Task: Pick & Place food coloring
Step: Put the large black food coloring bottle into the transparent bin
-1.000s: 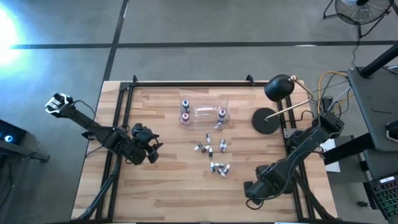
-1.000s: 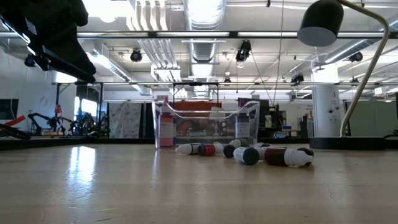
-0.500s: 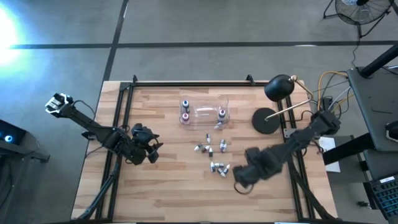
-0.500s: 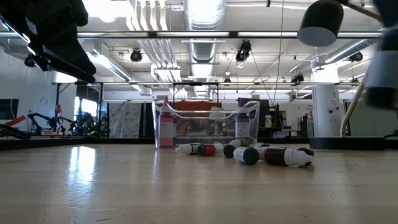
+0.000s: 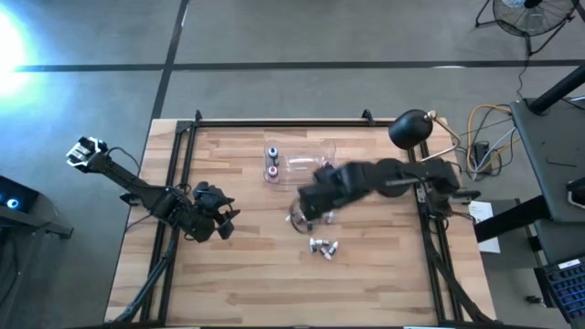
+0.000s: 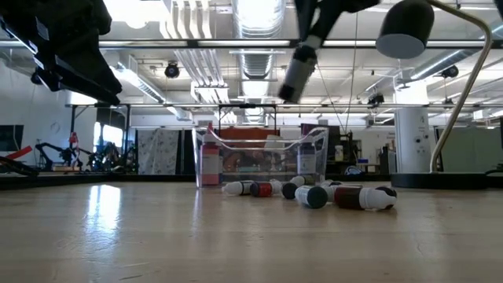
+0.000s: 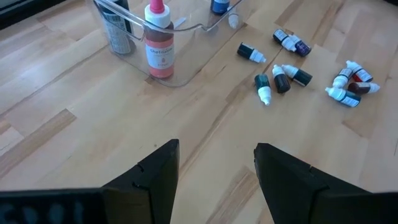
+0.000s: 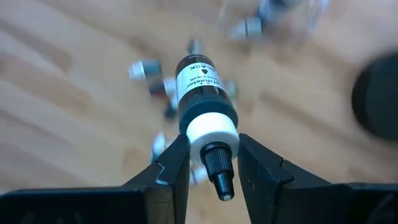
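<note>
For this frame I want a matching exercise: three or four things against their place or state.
Things:
1. right gripper
2. left gripper
3. pink-capped bottle with red label
4. black desk lamp

States:
A. open, empty, at the table's left side
B. upright in the clear plastic box
C. at the table's far right corner
D. shut on a black-labelled dropper bottle

Pairs: 1-D, 2-A, 3-B, 4-C

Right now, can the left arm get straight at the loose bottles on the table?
Probably yes: the left gripper is open, bare wood lies between it and the loose bottles, but the right gripper, holding a black bottle, hangs over them.
</note>
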Controlling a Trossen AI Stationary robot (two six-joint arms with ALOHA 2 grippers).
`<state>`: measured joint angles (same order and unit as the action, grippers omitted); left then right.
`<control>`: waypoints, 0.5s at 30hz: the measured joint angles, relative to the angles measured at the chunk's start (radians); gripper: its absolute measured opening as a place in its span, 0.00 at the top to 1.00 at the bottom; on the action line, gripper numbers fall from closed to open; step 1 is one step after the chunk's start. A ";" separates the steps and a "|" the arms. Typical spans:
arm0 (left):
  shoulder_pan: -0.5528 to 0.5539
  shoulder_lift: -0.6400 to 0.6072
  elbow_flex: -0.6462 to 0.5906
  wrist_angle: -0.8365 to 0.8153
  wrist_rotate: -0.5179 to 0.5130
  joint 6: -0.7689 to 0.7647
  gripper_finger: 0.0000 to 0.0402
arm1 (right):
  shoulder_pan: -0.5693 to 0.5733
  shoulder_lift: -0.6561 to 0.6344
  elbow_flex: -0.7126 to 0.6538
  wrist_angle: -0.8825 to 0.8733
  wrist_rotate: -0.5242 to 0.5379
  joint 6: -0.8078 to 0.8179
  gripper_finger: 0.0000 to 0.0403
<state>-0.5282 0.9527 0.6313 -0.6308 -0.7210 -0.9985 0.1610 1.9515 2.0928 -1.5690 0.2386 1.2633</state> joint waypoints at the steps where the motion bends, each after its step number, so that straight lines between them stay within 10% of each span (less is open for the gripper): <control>1: 0.000 0.000 0.000 0.000 0.001 -0.003 0.54 | -0.025 0.019 0.031 -0.002 0.011 -0.033 0.76; 15: 0.000 0.000 0.000 0.002 0.014 -0.035 0.54 | -0.285 0.251 0.259 -0.005 0.034 -0.413 0.74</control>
<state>-0.5282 0.9527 0.6312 -0.6285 -0.7075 -1.0336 -0.1243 2.2029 2.3520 -1.5738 0.2729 0.8505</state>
